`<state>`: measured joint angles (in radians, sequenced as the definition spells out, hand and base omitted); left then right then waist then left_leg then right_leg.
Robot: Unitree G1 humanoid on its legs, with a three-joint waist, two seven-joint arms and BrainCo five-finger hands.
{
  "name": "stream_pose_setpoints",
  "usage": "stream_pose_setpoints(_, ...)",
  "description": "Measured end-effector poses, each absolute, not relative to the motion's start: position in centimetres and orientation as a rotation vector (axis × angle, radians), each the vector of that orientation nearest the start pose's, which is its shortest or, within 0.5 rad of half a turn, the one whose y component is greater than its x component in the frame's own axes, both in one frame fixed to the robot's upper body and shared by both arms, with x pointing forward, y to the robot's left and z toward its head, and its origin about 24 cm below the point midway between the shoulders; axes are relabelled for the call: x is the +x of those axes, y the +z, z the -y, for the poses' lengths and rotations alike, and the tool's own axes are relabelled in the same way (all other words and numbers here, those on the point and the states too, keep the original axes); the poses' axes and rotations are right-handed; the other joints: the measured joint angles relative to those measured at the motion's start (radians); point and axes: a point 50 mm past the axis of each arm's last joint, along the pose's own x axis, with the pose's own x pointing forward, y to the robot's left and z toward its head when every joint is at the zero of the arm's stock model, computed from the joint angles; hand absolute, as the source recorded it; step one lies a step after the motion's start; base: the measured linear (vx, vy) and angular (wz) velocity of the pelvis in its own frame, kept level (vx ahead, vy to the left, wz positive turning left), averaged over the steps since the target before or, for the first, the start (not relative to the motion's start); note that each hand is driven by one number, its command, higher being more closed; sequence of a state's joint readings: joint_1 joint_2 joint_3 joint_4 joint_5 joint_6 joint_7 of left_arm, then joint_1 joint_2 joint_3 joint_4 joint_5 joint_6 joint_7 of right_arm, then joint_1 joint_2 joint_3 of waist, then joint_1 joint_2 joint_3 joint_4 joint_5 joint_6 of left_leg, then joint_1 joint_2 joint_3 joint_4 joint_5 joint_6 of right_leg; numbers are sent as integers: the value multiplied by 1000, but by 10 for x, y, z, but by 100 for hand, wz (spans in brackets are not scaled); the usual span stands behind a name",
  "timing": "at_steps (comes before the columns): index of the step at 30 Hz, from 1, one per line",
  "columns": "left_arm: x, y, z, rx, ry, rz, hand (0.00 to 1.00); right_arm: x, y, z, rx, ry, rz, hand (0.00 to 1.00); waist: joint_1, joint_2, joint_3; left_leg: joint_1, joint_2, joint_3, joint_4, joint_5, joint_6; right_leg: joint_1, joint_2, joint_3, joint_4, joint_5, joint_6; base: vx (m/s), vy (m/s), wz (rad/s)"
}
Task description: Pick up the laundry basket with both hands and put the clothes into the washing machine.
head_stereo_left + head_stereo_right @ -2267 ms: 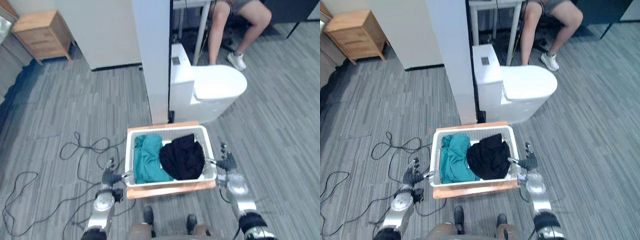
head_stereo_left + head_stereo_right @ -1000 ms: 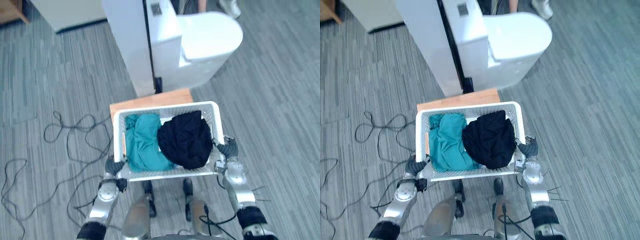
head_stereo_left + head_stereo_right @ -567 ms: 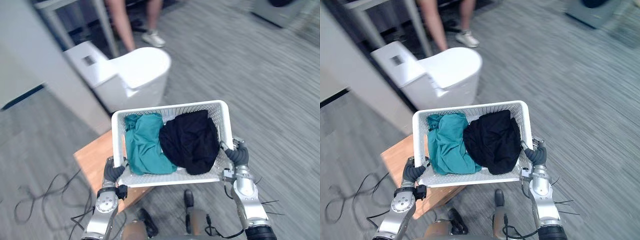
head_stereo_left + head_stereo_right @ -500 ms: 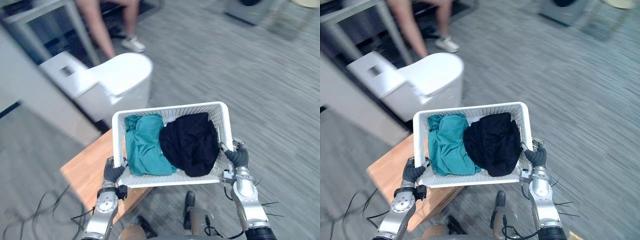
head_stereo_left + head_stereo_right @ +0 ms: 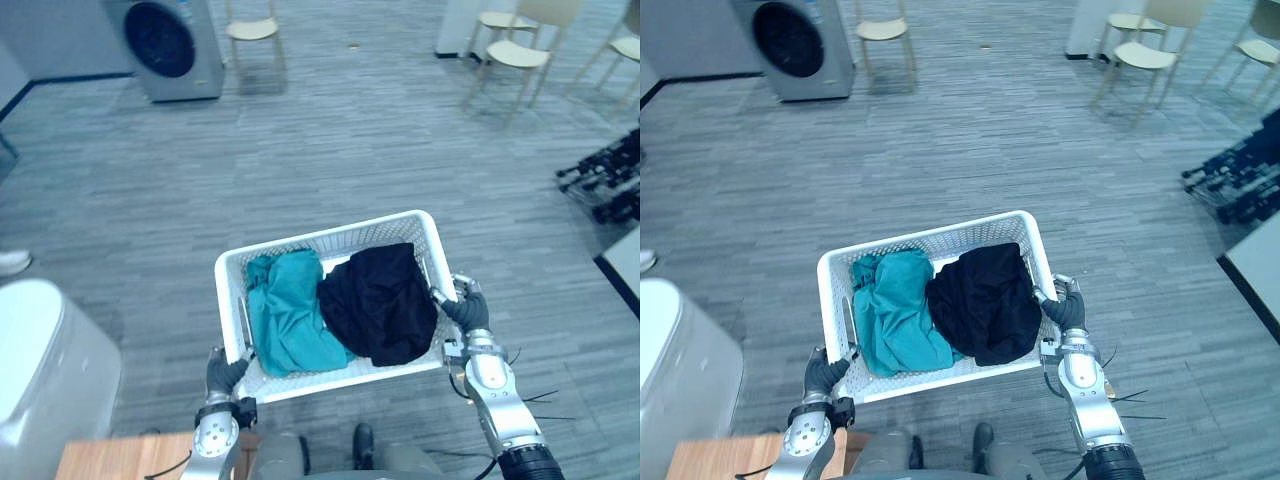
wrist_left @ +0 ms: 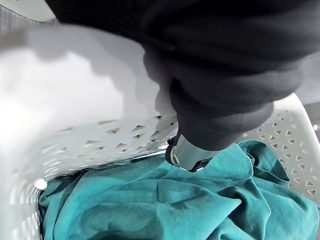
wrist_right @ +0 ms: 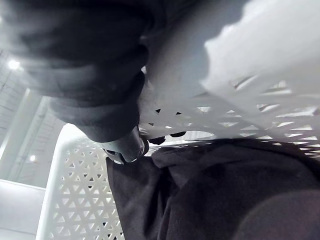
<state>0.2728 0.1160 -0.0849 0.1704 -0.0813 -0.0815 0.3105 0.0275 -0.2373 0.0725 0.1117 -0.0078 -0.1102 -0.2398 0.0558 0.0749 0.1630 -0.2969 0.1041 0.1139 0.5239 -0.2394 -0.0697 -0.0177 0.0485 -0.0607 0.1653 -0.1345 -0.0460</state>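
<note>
Laundry basket (image 5: 330, 237) | between both hands | left hand (image 5: 222, 374) grips left rim | right hand (image 5: 468, 310) grips right rim

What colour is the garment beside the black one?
Teal; the garment fills the basket's left half, clearest in the left eye view.

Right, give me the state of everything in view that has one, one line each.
laundry basket: held up between both hands, two garments inside.
teal garment: crumpled, in the basket's left half.
black garment: crumpled, in the basket's right half.
left hand: fingers curled on the basket's left rim.
right hand: fingers curled on the basket's right rim.
washing machine: well ahead, door looks shut.
chairs: upright, unoccupied.
</note>
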Motion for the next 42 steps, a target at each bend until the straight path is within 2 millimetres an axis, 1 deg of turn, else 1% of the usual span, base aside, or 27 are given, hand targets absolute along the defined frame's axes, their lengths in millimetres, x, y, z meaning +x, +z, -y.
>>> stream_pose_setpoints(1, 180, -41, -183, 63, 315, -335, 100, 245, 26, 197, -254, -181, -8, 100, -1, -3, 0, -49, -5, 33, 13, 4, 11, 6, -19, -12, -18, -2, 7, 345, 218, 24)
stream_pose_setpoints(3, 176, -44, -181, 57, 319, -350, 100, 243, 25, 196, -251, -183, -15, 100, 2, -10, -1, -41, -10, 92, -49, 66, 105, 10, -52, -17, 60, -85, 61, 369, 231, 15)
stream_pose_setpoints(4, 171, -47, -182, 62, 323, -368, 100, 238, 18, 195, -239, -187, -42, 100, 7, -41, -17, -2, -45, 117, -42, 40, 167, -3, -94, -14, 167, -150, 112, 502, 200, 18)
stream_pose_setpoints(5, 168, -49, -182, 61, 324, -379, 100, 234, 15, 195, -234, -191, -55, 100, 9, -54, -29, 19, -73, 120, -24, -2, 187, -56, -130, -8, 338, -181, 168, 539, 206, 23)
stream_pose_setpoints(7, 168, -49, -183, 76, 316, -384, 100, 233, 9, 195, -217, -209, -80, 100, 7, -70, -27, 88, -118, 109, -33, -41, 211, -149, -199, -16, 646, -134, 239, 489, 177, 32)
stream_pose_setpoints(8, 167, -49, -184, 88, 309, -386, 100, 232, 6, 197, -217, -216, -95, 100, 0, -75, -26, 125, -135, 101, -48, -51, 217, -175, -226, -31, 729, -130, 227, 550, 143, 54)
stream_pose_setpoints(10, 166, -51, -187, 118, 293, -399, 100, 227, -4, 195, -205, -219, -136, 100, -27, -66, -31, 269, -157, 52, -147, -63, 229, -219, -260, -107, 836, -164, 142, 538, 75, 55)
stream_pose_setpoints(14, 178, -45, -180, 152, 225, -366, 100, 221, -3, 207, -207, -257, -134, 100, -65, -38, -34, 404, -125, -35, -299, -60, 196, -358, -195, -159, 536, -177, 99, 550, -8, 56)
stream_pose_setpoints(17, 190, -44, -176, 167, 200, -354, 100, 219, -3, 213, -205, -281, -132, 100, -88, -32, -26, 523, -94, -49, -386, -75, 132, -424, -155, -157, 51, 86, 129, 639, -128, 41)
stream_pose_setpoints(19, 191, -44, -175, 197, 174, -350, 100, 214, -5, 216, -209, -296, -144, 100, -103, -69, -29, 652, -108, -62, -410, -114, 64, -430, -178, -146, -34, 184, 81, 703, -202, 41)
stream_pose_setpoints(20, 191, -45, -170, 191, 164, -356, 100, 212, -6, 218, -212, -304, -150, 100, -102, -52, -36, 673, -88, -65, -398, -126, 45, -431, -170, -133, 5, 285, 57, 780, -208, 21)
stream_pose_setpoints(21, 190, -48, -165, 181, 158, -365, 100, 211, -6, 223, -226, -315, -159, 100, -96, -3, -53, 666, -38, -62, -326, -127, 32, -447, -138, -143, 92, 330, 32, 628, -168, 7)
stream_pose_setpoints(22, 191, -48, -162, 177, 156, -366, 100, 212, -5, 225, -236, -316, -158, 100, -98, 32, -58, 617, 5, -58, -213, -112, 7, -452, -116, -169, 150, 273, 7, 885, -316, 12)
stream_pose_setpoints(23, 193, -48, -161, 175, 155, -364, 100, 212, -3, 226, -236, -318, -150, 100, -98, 51, -49, 524, 47, -56, 21, -25, -58, -430, -95, -192, 198, 206, -8, 567, -236, 7)
stream_pose_setpoints(24, 193, -49, -161, 172, 158, -367, 100, 213, -2, 225, -236, -318, -147, 100, -94, 57, -42, 478, 66, -57, 127, 58, -64, -404, -79, -194, 205, 181, -13, 829, -327, -7)
stream_pose_setpoints(25, 190, -51, -162, 166, 168, -378, 100, 213, 0, 223, -236, -310, -142, 100, -76, 59, -25, 393, 112, -57, 368, 249, -75, -321, -45, -186, 196, 133, -24, 652, -220, -28)
stream_pose_setpoints(26, 186, -51, -163, 163, 171, -384, 100, 211, 4, 222, -235, -308, -128, 100, -60, 56, -14, 276, 166, -45, 641, 201, -52, -213, -13, -179, 174, 81, -38, 780, -256, -35)
stream_pose_setpoints(27, 184, -52, -164, 162, 173, -387, 100, 210, 5, 221, -235, -304, -121, 100, -47, 50, -10, 238, 176, -33, 700, 173, -25, -170, -8, -172, 164, 60, -39, 495, -138, -30)
stream_pose_setpoints(30, 182, -49, -165, 153, 179, -375, 100, 214, 14, 219, -234, -295, -79, 100, -15, 18, 4, 69, 159, 38, 656, 48, 50, 4, -13, -123, 60, 5, -29, 642, -49, -28)
stream_pose_setpoints(33, 183, -41, -164, 143, 180, -338, 100, 223, 22, 221, -251, -288, -41, 100, -9, 5, 9, -67, 58, 68, 186, 21, 51, 119, -57, -87, -42, -28, 16, 570, 118, -27)
stream_pose_setpoints(34, 183, -39, -163, 140, 181, -332, 100, 226, 23, 222, -259, -286, -38, 100, -3, 11, 6, -69, 29, 77, -112, 80, -19, 169, -71, -69, -92, -40, 35, 479, 159, -32)
stream_pose_setpoints(35, 183, -38, -163, 137, 181, -328, 100, 226, 24, 223, -265, -286, -35, 100, 8, 23, -2, -66, 34, 80, -237, 105, -41, 192, -68, -60, -119, -48, 49, 621, 242, -54)
stream_pose_setpoints(36, 184, -36, -163, 137, 184, -317, 100, 227, 22, 223, -264, -292, -42, 100, 24, 29, -1, -80, 48, 104, -247, 196, -24, 237, -69, -34, -145, -75, 77, 823, 336, -49)
stream_pose_setpoints(38, 181, -37, -166, 144, 193, -327, 100, 226, 13, 221, -254, -293, -78, 100, 32, -18, -34, -75, -11, 142, -176, 255, 105, 282, -135, -23, -124, -78, 126, 904, 358, -11)
stream_pose_setpoints(39, 179, -39, -164, 139, 194, -336, 100, 225, 7, 223, -262, -295, -104, 100, 14, -47, -48, -78, -44, 148, -109, 197, 182, 251, -185, -20, -5, -85, 154, 658, 248, 27)
stream_pose_setpoints(41, 178, -40, -163, 155, 186, -340, 100, 225, 0, 224, -265, -298, -136, 100, 15, -61, -52, -56, -67, 163, -33, 92, 202, 121, -229, 22, 346, -64, 250, 697, 282, 19)
stream_pose_setpoints(42, 179, -40, -166, 172, 184, -345, 100, 224, -5, 222, -251, -302, -156, 100, 8, -77, -48, -4, -103, 153, -37, 36, 211, 9, -249, 66, 640, -2, 320, 763, 298, 36)
